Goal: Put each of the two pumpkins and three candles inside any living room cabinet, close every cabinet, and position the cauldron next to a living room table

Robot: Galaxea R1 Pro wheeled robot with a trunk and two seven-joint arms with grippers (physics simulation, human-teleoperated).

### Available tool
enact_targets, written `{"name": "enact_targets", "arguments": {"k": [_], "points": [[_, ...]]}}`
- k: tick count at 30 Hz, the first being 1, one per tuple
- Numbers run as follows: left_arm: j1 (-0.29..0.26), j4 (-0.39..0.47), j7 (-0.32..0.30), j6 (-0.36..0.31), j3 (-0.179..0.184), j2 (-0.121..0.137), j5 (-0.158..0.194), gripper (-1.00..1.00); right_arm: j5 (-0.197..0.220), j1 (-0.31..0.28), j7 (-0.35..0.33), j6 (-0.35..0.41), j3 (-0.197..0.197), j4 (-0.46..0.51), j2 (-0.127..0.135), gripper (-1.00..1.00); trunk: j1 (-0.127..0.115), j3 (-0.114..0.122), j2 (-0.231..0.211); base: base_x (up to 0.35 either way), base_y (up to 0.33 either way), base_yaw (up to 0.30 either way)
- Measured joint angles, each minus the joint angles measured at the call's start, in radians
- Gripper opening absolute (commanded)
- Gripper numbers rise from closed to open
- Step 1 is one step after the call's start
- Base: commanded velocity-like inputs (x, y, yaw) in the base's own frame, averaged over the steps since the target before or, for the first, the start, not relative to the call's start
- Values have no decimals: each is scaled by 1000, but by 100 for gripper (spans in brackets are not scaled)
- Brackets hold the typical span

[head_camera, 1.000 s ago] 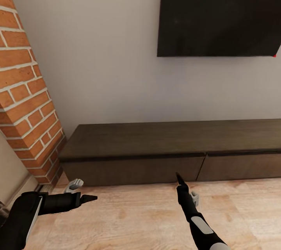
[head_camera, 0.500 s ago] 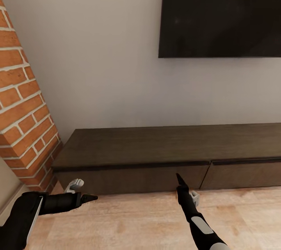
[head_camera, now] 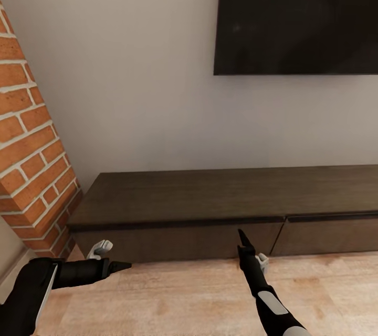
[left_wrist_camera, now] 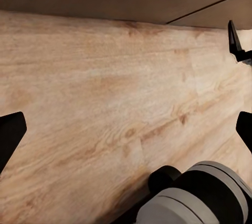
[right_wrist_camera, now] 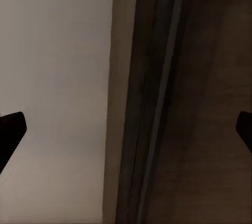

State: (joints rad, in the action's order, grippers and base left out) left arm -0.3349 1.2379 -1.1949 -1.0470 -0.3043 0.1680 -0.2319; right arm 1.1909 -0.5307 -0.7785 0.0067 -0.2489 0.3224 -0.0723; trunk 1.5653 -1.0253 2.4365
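The cabinet (head_camera: 210,194), a long low dark-brown unit, runs along the white wall with its two drawer fronts flush and shut. My left gripper (head_camera: 114,255) hangs open over the wooden floor just before the cabinet's left end, with nothing between its fingers (left_wrist_camera: 10,134). My right gripper (head_camera: 253,249) is open and empty too. It points at the drawer front near the seam (head_camera: 278,231) between the drawers, and in the right wrist view the cabinet's edge (right_wrist_camera: 157,98) lies close ahead. The pumpkins, candles, cauldron and table are out of view.
A large black TV (head_camera: 296,16) hangs on the wall above the cabinet. A red brick pillar (head_camera: 31,152) stands at the left, close to the cabinet's end. Pale wooden floor (head_camera: 184,294) stretches in front of the cabinet.
The whole picture has shifted a little as the camera moved, so the brick pillar sits further left. Both arms keep the same pose, grippers still open.
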Motion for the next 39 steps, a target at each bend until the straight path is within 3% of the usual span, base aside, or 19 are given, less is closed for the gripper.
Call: {"name": "enact_targets", "arguments": {"k": [9,18,31,39], "points": [[0,0,0,0,1,-1,0,100,-1,0,-35,1,0,0,2,100,35,-28,63,0,0,0],[-1,0,0,0,1,-1,0,100,-2,0,-36,1,0,0,2,100,39,-63,66,0,0,0],[0,7,-6,0,0,0,1,100,-2,0,-36,1,2,0,0,100,39,-63,66,56,0,0],[0,8,-85,0,1,2,-4,100,-2,0,-37,1,2,0,0,100,39,-63,66,96,0,0]]}}
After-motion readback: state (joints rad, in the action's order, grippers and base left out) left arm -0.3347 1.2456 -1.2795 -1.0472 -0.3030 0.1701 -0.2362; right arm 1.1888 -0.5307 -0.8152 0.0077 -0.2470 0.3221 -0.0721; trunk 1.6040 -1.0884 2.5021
